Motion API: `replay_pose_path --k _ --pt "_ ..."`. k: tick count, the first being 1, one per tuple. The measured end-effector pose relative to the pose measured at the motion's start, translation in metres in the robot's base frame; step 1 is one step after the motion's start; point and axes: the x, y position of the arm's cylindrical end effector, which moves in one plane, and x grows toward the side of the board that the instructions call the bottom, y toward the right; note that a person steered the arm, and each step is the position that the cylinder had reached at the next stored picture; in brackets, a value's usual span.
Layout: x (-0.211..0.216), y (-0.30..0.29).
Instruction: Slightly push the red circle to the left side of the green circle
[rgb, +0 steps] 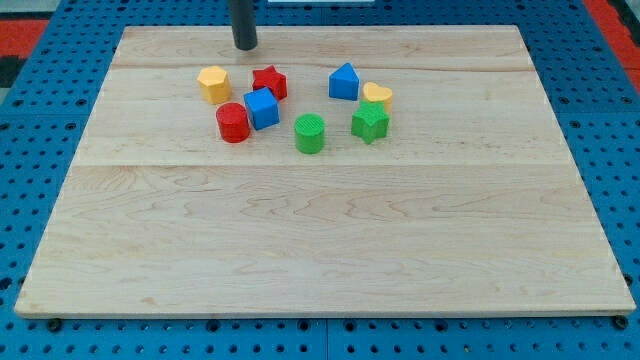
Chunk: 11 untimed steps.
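Observation:
The red circle (233, 122) sits on the wooden board (320, 240), touching the blue cube (262, 108) on its right. The green circle (310, 133) stands apart, further to the view's right and slightly lower. My tip (245, 46) is near the view's top edge of the board, above the yellow hexagon (213, 84) and the red star (269, 82), well clear of the red circle.
A blue triangular block (344, 81), a yellow heart (377, 95) and a green star (370, 122) cluster to the right of the green circle. The board rests on a blue perforated base (40, 180).

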Motion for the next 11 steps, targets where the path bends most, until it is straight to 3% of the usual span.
replay_pose_path --k 1,2,3,6,8,9,11 --pt "-0.010 -0.052" --pt "0.023 -0.068" --pt "0.070 -0.074" --pt "0.122 -0.051" --pt "0.125 0.004" --pt "0.135 0.009" --pt "0.109 -0.006"
